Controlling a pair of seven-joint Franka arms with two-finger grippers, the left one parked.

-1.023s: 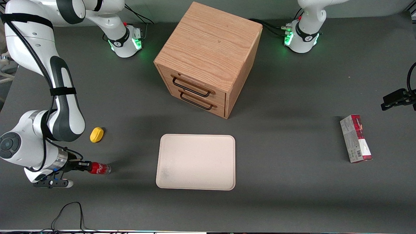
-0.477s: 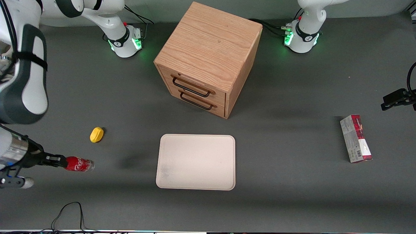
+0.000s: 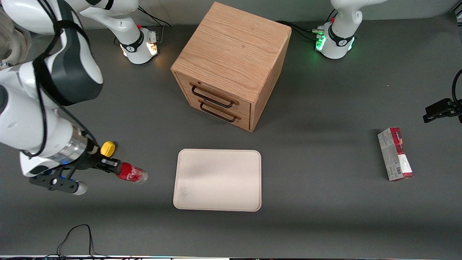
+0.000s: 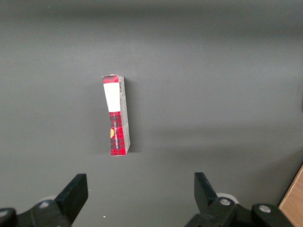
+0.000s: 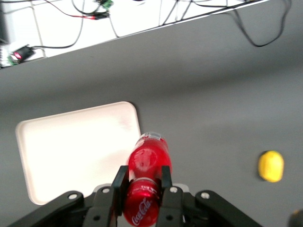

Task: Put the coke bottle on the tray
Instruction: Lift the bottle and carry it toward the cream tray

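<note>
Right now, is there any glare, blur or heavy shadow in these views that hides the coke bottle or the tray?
Front view: even light; the gripper holds the coke bottle, slightly motion-blurred; a soft shadow crosses the tray. Right wrist view: the tray is washed out to bright white, the bottle shows glossy highlights but stays clear. Left wrist view: dim, neither appears.
</note>
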